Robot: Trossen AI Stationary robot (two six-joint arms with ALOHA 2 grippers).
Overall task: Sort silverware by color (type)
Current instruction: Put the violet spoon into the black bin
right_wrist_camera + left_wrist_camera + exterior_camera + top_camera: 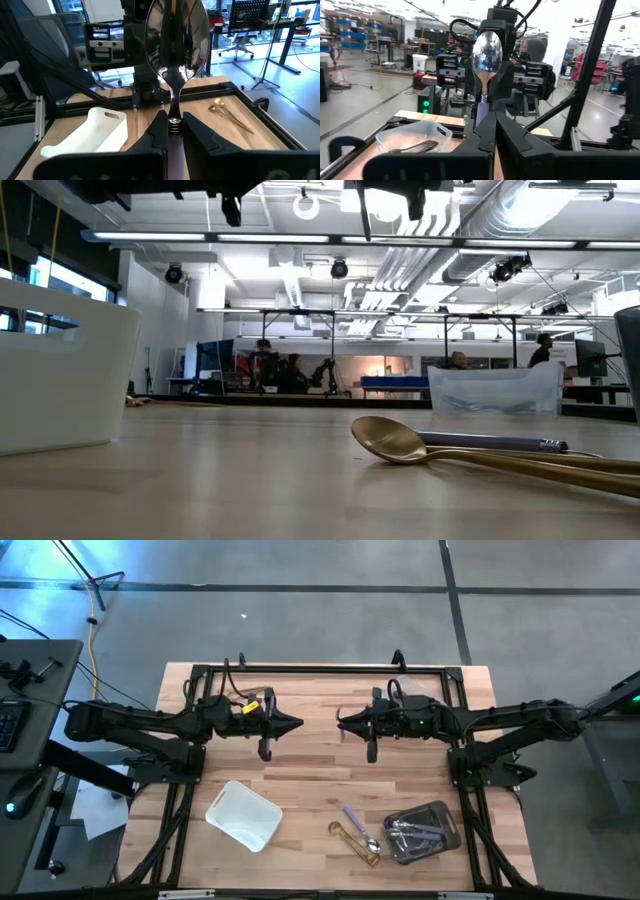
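- My left gripper (487, 125) is closed and empty.
- My right gripper (172, 127) clamps a silver spoon (176, 37), seemingly mid-air above the wooden counter (320, 790).

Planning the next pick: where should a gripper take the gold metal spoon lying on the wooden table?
Probably the slim handle, about midway, coming straight down from above with the fingers across it. The gold metal spoon lies flat on the wooden table, its rounded bowl offers little to pinch, and a lavender-handled utensil lies close beside it.
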